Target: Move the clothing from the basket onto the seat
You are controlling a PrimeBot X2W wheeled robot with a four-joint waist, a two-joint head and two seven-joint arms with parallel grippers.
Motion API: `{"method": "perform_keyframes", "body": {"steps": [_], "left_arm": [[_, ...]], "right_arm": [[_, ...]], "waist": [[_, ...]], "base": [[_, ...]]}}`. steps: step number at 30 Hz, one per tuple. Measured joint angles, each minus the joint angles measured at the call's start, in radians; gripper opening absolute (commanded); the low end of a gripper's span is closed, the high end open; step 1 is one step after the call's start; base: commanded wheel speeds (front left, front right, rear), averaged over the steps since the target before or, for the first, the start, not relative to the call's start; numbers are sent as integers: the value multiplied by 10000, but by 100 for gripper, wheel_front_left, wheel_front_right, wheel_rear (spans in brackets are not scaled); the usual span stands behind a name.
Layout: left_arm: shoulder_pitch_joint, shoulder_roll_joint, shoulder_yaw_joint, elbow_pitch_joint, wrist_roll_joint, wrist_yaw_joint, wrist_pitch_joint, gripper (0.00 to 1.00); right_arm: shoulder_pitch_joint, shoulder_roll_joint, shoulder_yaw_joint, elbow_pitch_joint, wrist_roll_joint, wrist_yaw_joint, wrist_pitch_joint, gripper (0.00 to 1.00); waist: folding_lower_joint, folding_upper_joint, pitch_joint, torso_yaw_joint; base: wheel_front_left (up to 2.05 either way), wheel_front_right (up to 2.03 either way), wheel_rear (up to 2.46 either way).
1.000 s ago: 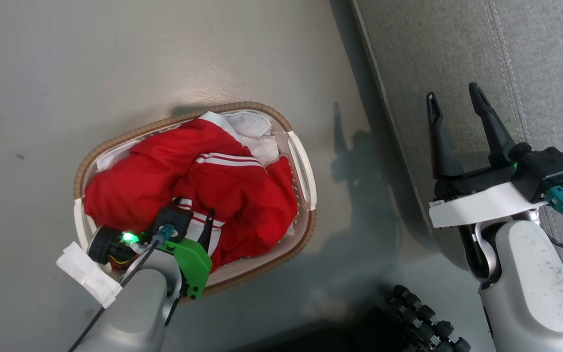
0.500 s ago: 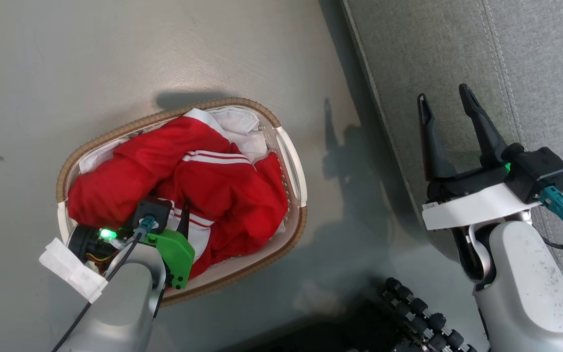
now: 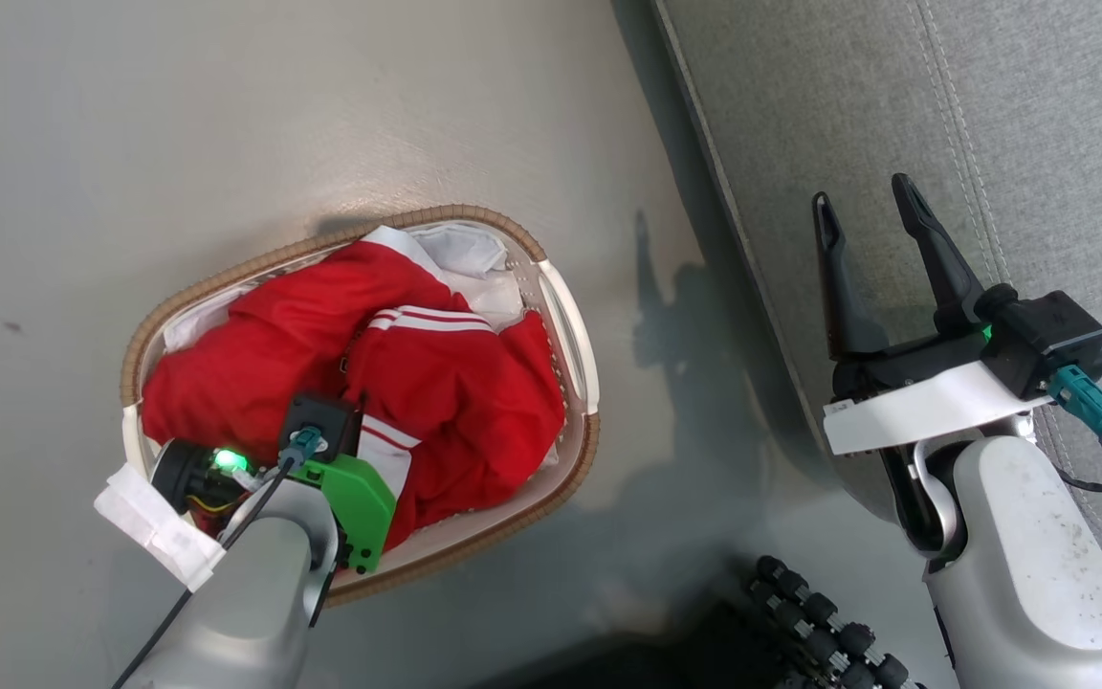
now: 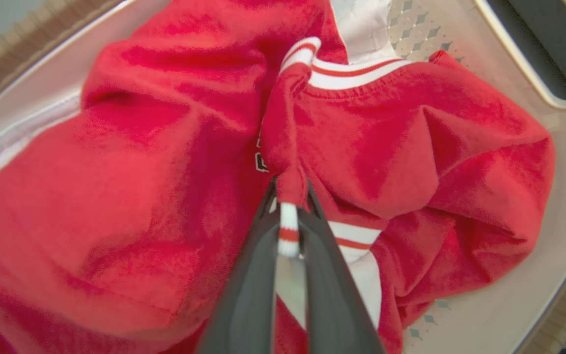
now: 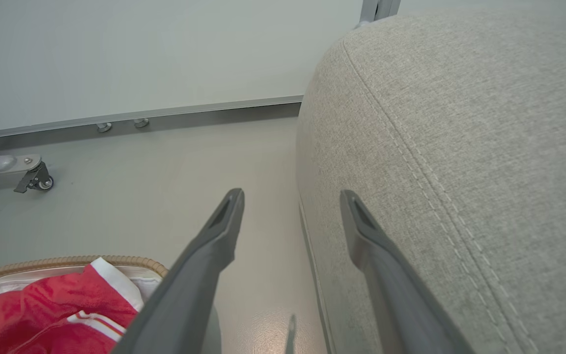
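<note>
Since all the red clothing (image 3: 455, 383) in view lies in the basket (image 3: 226, 277), the transfer has barely begun. Nearest, the left gripper (image 4: 290, 196) pinches a striped fold near the middle of the basket. Farther off, the right gripper (image 3: 859, 191) hovers open-jawed over the grey seat (image 3: 895, 96) edge.

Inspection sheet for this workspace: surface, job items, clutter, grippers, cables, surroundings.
Surface: grey floor, the basket standing on it.
Job's things: red clothing heaped in the basket; grey seat beside it.
Clutter: nothing seen.
Grippers: left gripper shut on a striped fold of the clothing; right gripper open over the seat's edge.
Cables: black cable along the left forearm; teal-plugged cable by the right gripper.
Surroundings: pale wall, metal base rail, caster foot.
</note>
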Motion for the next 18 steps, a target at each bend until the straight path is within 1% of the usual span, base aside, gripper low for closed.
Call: {"method": "perform_keyframes", "body": {"steps": [9,18], "left_arm": [[667,-88,-209,-1361,48,-267,0,0],[1105,-140,-497,-3070,84,-556,0,0]], "right_arm": [[252,4,-190,209,-253,0,0,100],[901,12,-594,416,-861,0,0,100]], "waist": [[-1,0,-804,307],[-1,0,-2141,815]], "base": [[0,0,0],[0,0,0]]}}
